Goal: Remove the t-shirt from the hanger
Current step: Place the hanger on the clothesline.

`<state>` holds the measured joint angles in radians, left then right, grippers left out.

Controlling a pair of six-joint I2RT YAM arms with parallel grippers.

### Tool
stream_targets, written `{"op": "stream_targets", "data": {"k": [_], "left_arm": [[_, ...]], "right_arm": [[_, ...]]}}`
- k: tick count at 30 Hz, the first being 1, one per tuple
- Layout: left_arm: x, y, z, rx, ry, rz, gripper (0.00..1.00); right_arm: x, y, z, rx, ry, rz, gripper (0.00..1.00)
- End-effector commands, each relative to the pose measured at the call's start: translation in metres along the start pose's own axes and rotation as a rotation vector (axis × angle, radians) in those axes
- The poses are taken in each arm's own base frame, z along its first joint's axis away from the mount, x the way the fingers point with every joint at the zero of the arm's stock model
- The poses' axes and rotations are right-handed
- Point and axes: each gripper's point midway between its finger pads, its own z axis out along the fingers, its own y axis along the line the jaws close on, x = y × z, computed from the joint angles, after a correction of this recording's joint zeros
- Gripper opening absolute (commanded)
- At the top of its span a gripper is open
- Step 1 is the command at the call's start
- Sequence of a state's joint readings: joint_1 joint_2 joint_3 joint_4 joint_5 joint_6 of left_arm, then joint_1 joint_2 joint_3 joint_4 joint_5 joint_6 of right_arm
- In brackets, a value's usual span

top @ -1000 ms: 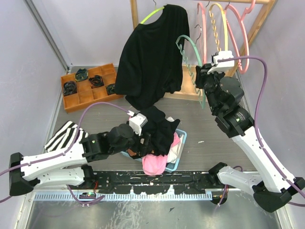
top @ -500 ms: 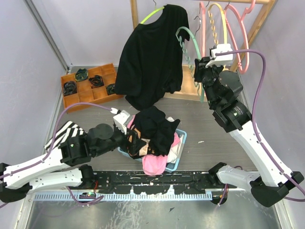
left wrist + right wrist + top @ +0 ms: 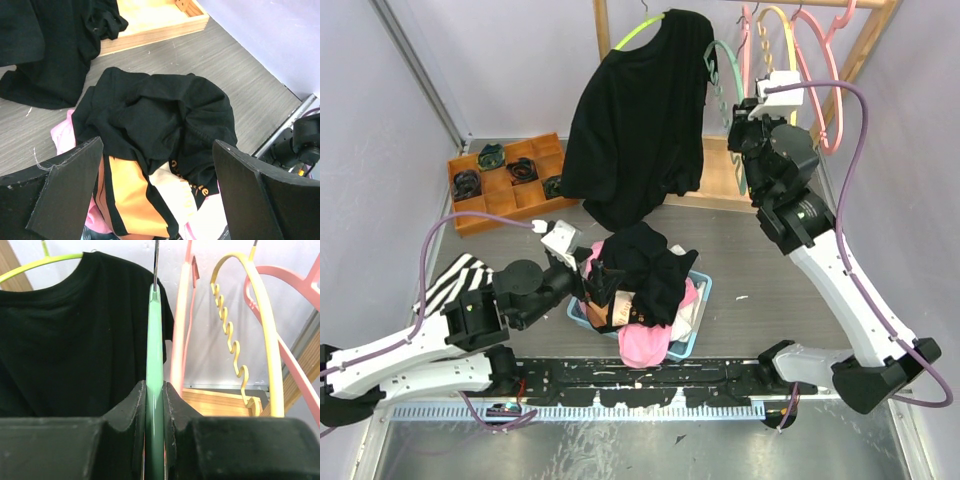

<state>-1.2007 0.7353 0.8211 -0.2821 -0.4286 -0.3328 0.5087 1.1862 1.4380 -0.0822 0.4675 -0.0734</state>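
A black t-shirt hangs on a yellow-green hanger on the rack; it also shows in the right wrist view. My right gripper is shut on a bare green hanger, held upright just right of that shirt; the fingers clamp its green bar. My left gripper is open and empty, raised at the left side of a clothes pile. A crumpled black shirt tops the pile and lies between the open fingers in the left wrist view.
The pile sits in a blue basket with pink, orange and white clothes. A wooden tray with dark items stands at the back left. A striped cloth lies at the left. Pink and yellow hangers hang on the wooden rack.
My left gripper has risen at the left side of the clothes pile. My right arm has lifted the green hanger up and back toward the rack.
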Motion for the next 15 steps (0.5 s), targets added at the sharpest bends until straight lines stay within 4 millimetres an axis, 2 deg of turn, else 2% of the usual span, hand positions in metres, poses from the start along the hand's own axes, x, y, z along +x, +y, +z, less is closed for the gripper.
{"op": "stream_targets", "data": {"k": [1,6,9,15], "left_arm": [[-0.023,0.004,0.004,-0.046,-0.084,0.000,0.98],[-0.030,0.007,0.002,-0.063,-0.108,-0.001,0.98],[-0.034,0.018,-0.002,-0.115,-0.138,-0.023,0.98],[-0.042,0.026,-0.011,-0.131,-0.193,-0.045,0.98]], "right_arm": [[-0.065,-0.015,0.005,0.030,-0.181,0.073,0.01],[-0.069,-0.023,0.017,0.026,-0.200,0.082,0.01],[-0.071,-0.026,0.023,0.019,-0.207,0.082,0.01],[-0.082,-0.020,0.033,-0.020,-0.231,0.081,0.01]]}}
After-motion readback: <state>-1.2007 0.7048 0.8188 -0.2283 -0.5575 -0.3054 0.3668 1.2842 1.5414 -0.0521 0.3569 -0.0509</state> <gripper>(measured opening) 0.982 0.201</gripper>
